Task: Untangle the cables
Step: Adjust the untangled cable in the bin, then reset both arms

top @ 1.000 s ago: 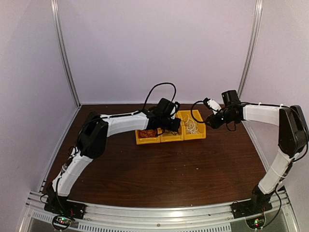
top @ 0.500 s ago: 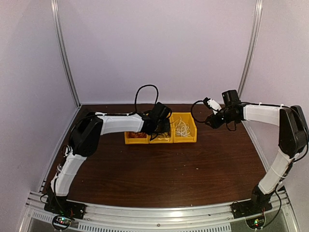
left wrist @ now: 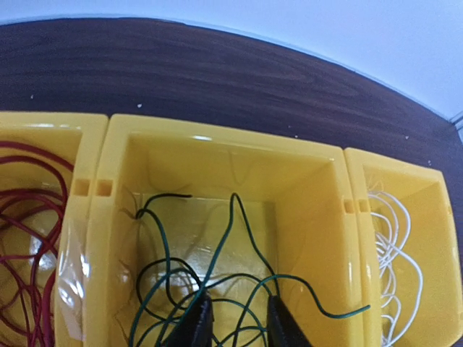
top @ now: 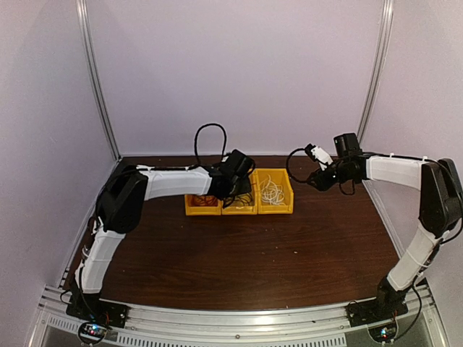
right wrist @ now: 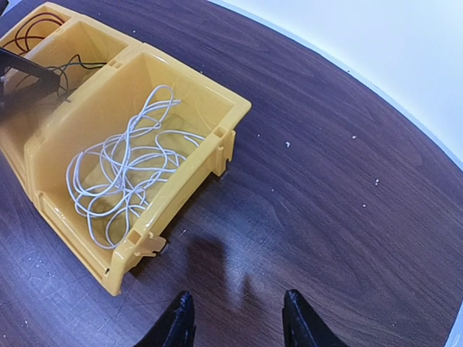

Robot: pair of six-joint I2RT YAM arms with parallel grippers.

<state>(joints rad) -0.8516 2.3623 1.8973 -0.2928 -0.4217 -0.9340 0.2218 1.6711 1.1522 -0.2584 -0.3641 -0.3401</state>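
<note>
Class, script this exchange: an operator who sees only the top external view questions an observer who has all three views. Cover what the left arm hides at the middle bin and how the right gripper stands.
Operator: The left arm covers the middle bin. What is under it?
Observer: The left gripper is down among loose dark wires, green and black, in the middle bin, its jaws a little apart.
Operator: Is the right gripper carrying anything?
Observer: No. The right gripper is open above bare table, beside the bin of white wires.
</note>
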